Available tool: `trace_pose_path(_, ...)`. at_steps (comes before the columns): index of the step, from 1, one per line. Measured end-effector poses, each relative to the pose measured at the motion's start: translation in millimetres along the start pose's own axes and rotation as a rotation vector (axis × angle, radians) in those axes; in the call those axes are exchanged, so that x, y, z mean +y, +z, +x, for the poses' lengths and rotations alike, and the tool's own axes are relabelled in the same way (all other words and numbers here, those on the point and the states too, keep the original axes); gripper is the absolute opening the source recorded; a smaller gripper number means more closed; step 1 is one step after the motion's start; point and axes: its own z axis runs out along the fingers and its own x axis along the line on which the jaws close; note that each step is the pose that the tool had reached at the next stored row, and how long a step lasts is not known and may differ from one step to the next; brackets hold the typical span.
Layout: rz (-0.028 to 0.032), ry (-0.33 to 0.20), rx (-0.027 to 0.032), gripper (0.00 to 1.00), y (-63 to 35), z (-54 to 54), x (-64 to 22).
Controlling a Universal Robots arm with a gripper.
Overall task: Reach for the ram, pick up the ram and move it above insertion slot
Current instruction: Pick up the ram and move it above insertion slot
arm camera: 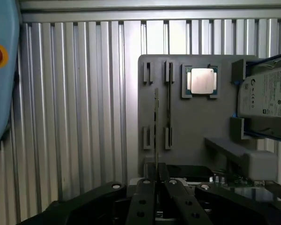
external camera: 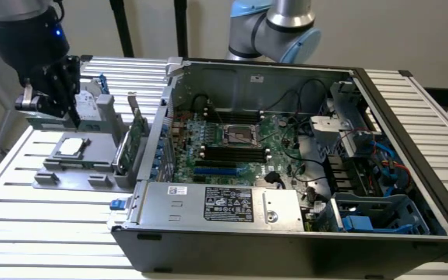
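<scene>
- At the exterior view's left, the gripper (external camera: pixel 53 102) hangs over the grey fixture (external camera: pixel 68 175) on the slatted surface (external camera: pixel 37 221), beside the open computer case (external camera: pixel 232 79).
- Wrist view: jaws clenched on the ram (arm camera: pixel 156 124), seen edge-on, held above the fixture.

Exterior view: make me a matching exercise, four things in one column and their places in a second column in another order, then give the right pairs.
Things
1. silver square processor chip
2. tall green expansion card
3. blue plastic drive cage
4. black robot gripper

Places
A. inside the open black computer case, toward the exterior view's lower right
B. hanging over the grey plastic parts holder
C. lying flat on the parts holder
D. upright on edge just outside the case wall

Pairs: 1-C, 2-D, 3-A, 4-B
</scene>
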Motion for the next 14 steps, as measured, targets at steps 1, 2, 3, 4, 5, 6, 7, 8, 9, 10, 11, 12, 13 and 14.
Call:
trace_pose_path(1,0.0001,0.000,-0.0003,0.13,-4.7,-0.1,-2.9)
trace_pose_path(2,-0.0002,-0.001,-0.0005,0.13,-9.3,-0.2,-6.0)
trace_pose_path(3,-0.0002,-0.001,-0.0011,0.13,-13.8,-0.3,-9.3)
trace_pose_path(4,-0.0003,-0.002,-0.0020,0.13,-18.4,-0.4,-13.0)
trace_pose_path(5,-0.0005,-0.003,-0.0031,0.13,-22.8,-0.5,-17.0)
trace_pose_path(6,-0.0004,-0.003,-0.0047,0.13,-25.8,-0.7,-21.1)
trace_pose_path(7,-0.0006,-0.003,-0.0070,0.13,-27.8,-0.8,-25.3)
trace_pose_path(8,-0.0006,-0.004,-0.0089,0.13,-29.2,-0.9,-29.6)
trace_pose_path(9,-0.0008,-0.004,-0.0105,0.13,-30.5,-1.1,-34.4)
trace_pose_path(10,-0.0008,-0.004,-0.0122,0.13,-31.4,-1.2,-38.9)
trace_pose_path(11,-0.0009,-0.005,-0.0138,0.13,-32.5,-1.3,-43.3)
trace_pose_path(12,-0.0009,-0.005,-0.0151,0.13,-33.2,-1.4,-47.6)
trace_pose_path(13,-0.0009,-0.005,-0.0166,0.13,-33.9,-1.6,-52.1)
trace_pose_path(14,-0.0008,-0.006,-0.0179,0.13,-34.4,-1.7,-56.4)
